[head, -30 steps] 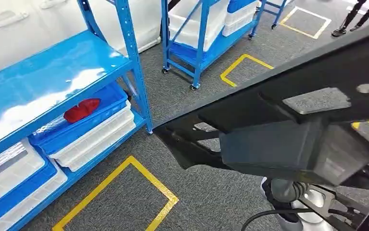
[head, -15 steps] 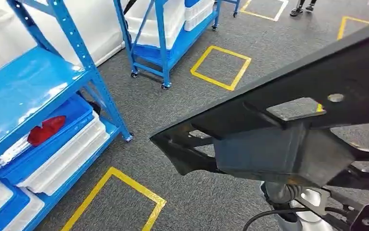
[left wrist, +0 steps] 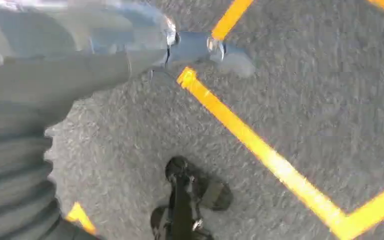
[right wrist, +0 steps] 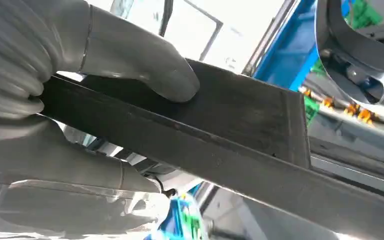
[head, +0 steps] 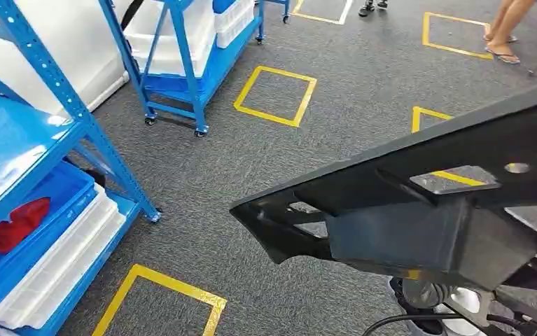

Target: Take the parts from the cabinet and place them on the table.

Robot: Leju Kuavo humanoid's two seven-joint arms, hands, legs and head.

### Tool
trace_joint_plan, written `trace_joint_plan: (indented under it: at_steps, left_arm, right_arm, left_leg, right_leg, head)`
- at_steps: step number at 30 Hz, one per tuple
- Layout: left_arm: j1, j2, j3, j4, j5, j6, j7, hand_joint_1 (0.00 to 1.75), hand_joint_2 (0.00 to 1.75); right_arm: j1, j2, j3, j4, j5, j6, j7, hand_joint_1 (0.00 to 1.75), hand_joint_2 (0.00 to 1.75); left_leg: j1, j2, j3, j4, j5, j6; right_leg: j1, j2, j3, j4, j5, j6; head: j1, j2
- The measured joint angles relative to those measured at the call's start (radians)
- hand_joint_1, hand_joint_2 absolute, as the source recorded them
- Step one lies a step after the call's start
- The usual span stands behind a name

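Observation:
A long black part [head: 426,175] with ribs and a box-shaped block under it stretches across the right of the head view, held up above the floor. In the right wrist view my right hand [right wrist: 54,100] grips this black part [right wrist: 230,125], thumb on one face and fingers on the other. The blue cabinet [head: 76,119] stands at the left; a red part [head: 19,224] lies in a blue bin on its lower shelf. My left hand [left wrist: 79,55] hangs over the grey carpet with its thumb stretched out and nothing in it.
White bins [head: 55,266] sit on the cabinet's bottom shelf. A second blue wheeled rack [head: 181,70] with white bins stands further back. Yellow tape squares [head: 276,94] mark the carpet. A person's legs [head: 503,28] are at the far right.
The whole picture has slid left: the camera has turned right, away from the cabinet. The black part stays in my right hand in about the same place in the view.

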Motion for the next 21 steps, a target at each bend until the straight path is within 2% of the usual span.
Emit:
trace_joint_plan:
  at_steps: [1,2,3,4,5,6,7,10,11,12,13,14,15,16,17,18,19,20,21]
  left_arm:
    - [0.0,0.0,0.0,0.0,0.0,0.0,0.001,0.0,1.75]
    - [-0.001,0.0,0.0,0.0,0.0,0.0,0.002,0.0,1.75]
    - [-0.002,-0.001,0.0,0.0,0.0,0.0,0.002,0.0,1.75]
    - [-0.003,-0.001,0.0,0.0,0.0,0.0,0.002,0.0,1.75]
    - [-0.004,-0.003,0.0,0.0,0.0,0.0,0.002,0.0,1.75]
    - [-0.005,-0.003,0.0,0.0,0.0,0.0,0.002,0.0,1.75]
    - [-0.005,-0.003,0.0,0.0,0.0,0.0,0.002,0.0,1.75]
    - [-0.009,-0.003,0.0,0.0,0.0,0.0,0.002,0.0,1.75]
    - [-0.01,-0.004,0.0,0.0,0.0,0.0,0.002,0.0,1.75]
    - [-0.012,-0.005,0.0,0.0,0.0,0.0,0.002,0.0,1.75]
    - [-0.012,-0.007,0.0,0.0,-0.002,-0.001,0.002,0.0,1.75]
    - [-0.01,-0.007,0.001,0.0,-0.001,-0.001,0.002,0.0,1.75]
    - [-0.007,-0.007,0.001,0.0,-0.002,-0.002,0.0,0.0,1.75]
    - [-0.004,-0.007,0.001,0.0,-0.003,-0.006,-0.006,0.0,1.75]
    - [-0.003,-0.007,0.001,0.0,-0.005,-0.011,-0.015,0.0,1.75]
    - [-0.004,-0.007,0.001,0.0,-0.006,-0.015,-0.02,0.0,1.75]
    - [-0.005,-0.007,0.001,0.0,-0.006,-0.021,-0.026,0.0,1.75]
    - [-0.006,-0.007,0.001,0.0,-0.006,-0.026,-0.03,0.0,1.75]
    - [-0.007,-0.007,0.001,0.0,-0.008,-0.031,-0.032,0.0,1.75]
  right_arm:
    - [0.001,0.003,-0.001,0.0,0.0,0.003,0.0,1.75,1.75]
    - [0.002,0.003,-0.002,0.0,0.0,0.004,0.0,1.75,1.75]
    - [0.002,0.004,-0.003,0.0,0.0,0.004,0.0,1.75,1.75]
    - [0.001,0.004,-0.003,0.0,0.0,0.004,0.0,1.75,1.75]
    - [0.001,0.004,-0.004,0.0,0.0,0.004,0.0,1.75,1.75]
    - [0.0,0.004,-0.006,-0.001,0.0,0.004,0.0,1.75,1.75]
    - [0.0,0.006,-0.006,-0.001,0.0,0.004,0.0,1.75,1.75]
    - [0.001,0.009,-0.009,-0.003,-0.001,0.004,0.0,1.75,1.75]
    - [0.001,0.01,-0.01,-0.004,-0.001,0.004,0.0,1.75,1.75]
    - [0.0,0.011,-0.01,-0.007,-0.002,0.004,0.0,1.75,1.75]
    - [-0.003,0.014,-0.01,-0.007,-0.002,0.004,0.0,1.75,1.75]
    - [-0.003,0.016,-0.01,-0.007,-0.002,0.005,0.0,1.75,1.75]
    - [-0.003,0.017,-0.009,-0.007,-0.002,0.005,0.0,1.75,1.75]
    - [-0.003,0.019,-0.009,-0.006,-0.002,0.005,0.0,1.75,1.75]
    - [-0.005,0.019,-0.009,-0.006,-0.002,0.005,0.0,1.75,1.75]
    - [-0.008,0.019,-0.009,-0.006,-0.002,0.006,0.0,1.75,1.75]
    - [-0.013,0.021,-0.008,-0.006,-0.001,0.006,0.0,1.75,1.75]
    - [-0.02,0.022,-0.008,-0.006,0.002,0.006,0.0,1.75,1.75]
    - [-0.025,0.025,-0.005,-0.006,0.005,0.005,0.0,1.75,1.75]
  left_leg:
    - [-0.001,0.016,0.0,0.0,-0.002,0.0]
    - [-0.001,0.03,0.002,0.0,-0.004,-0.001]
    - [-0.001,0.043,0.005,0.0,-0.007,-0.003]
    - [-0.001,0.053,0.01,0.0,-0.01,-0.006]
    - [-0.002,0.063,0.016,0.0,-0.014,-0.01]
    - [-0.005,0.072,0.021,0.001,-0.019,-0.016]
    - [-0.01,0.079,0.022,0.004,-0.024,-0.023]
    - [-0.009,0.108,0.032,-0.003,-0.027,-0.037]
    - [-0.006,0.107,0.034,-0.002,-0.034,-0.044]
    - [-0.002,0.057,0.028,0.019,-0.051,-0.048]
    - [-0.001,0.023,0.003,0.075,-0.086,-0.048]
    - [0.0,0.008,-0.037,0.159,-0.126,-0.049]
    - [-0.001,0.002,-0.081,0.244,-0.16,-0.05]
    - [-0.001,0.002,-0.115,0.303,-0.173,-0.051]
    - [-0.001,0.001,-0.129,0.318,-0.161,-0.05]
    - [-0.001,0.0,-0.12,0.282,-0.124,-0.047]
    - [-0.001,-0.004,-0.091,0.207,-0.073,-0.044]
    - [0.0,-0.019,-0.051,0.114,-0.02,-0.041]
    - [0.002,-0.067,-0.023,0.041,0.008,-0.037]
  right_leg:
    - [-0.003,-0.002,-0.027,0.05,-0.009,0.002]
    - [-0.004,-0.004,-0.026,0.045,0.007,0.003]
    - [-0.005,-0.009,0.002,-0.009,0.043,0.003]
    - [-0.004,-0.017,0.048,-0.094,0.085,0.001]
    - [-0.002,-0.04,0.106,-0.195,0.126,-0.003]
    - [0.007,-0.097,0.141,-0.261,0.119,-0.011]
    - [0.014,-0.085,0.139,-0.264,0.123,-0.018]
    - [0.02,-0.049,0.133,-0.263,0.122,-0.032]
    - [0.01,-0.037,0.141,-0.274,0.128,-0.042]
    - [0.008,-0.029,0.145,-0.28,0.13,-0.046]
    - [0.008,-0.023,0.145,-0.28,0.131,-0.053]
    - [0.009,-0.011,0.145,-0.28,0.13,-0.055]
    - [0.011,0.002,0.144,-0.28,0.129,-0.057]
    - [0.012,0.016,0.144,-0.279,0.13,-0.057]
    - [0.014,0.03,0.145,-0.278,0.129,-0.057]
    - [0.014,0.044,0.146,-0.276,0.129,-0.057]
    - [0.014,0.058,0.148,-0.274,0.128,-0.056]
    - [0.014,0.071,0.15,-0.272,0.127,-0.053]
    - [0.01,0.081,0.148,-0.269,0.125,-0.05]
  head:
    - [0.001,0.0]
    - [0.0,0.0]
    - [0.001,0.0]
    - [0.0,0.0]
    - [0.001,0.0]
    - [0.0,0.0]
    - [-0.001,0.0]
    - [-0.001,0.0]
    - [0.0,0.0]
    - [-0.002,0.0]
    - [-0.003,0.0]
    - [-0.006,0.0]
    - [-0.006,0.0]
    - [-0.006,0.0]
    - [-0.006,0.0]
    - [-0.006,0.0]
    - [-0.006,0.0]
    - [-0.006,0.0]
    - [-0.006,0.0]
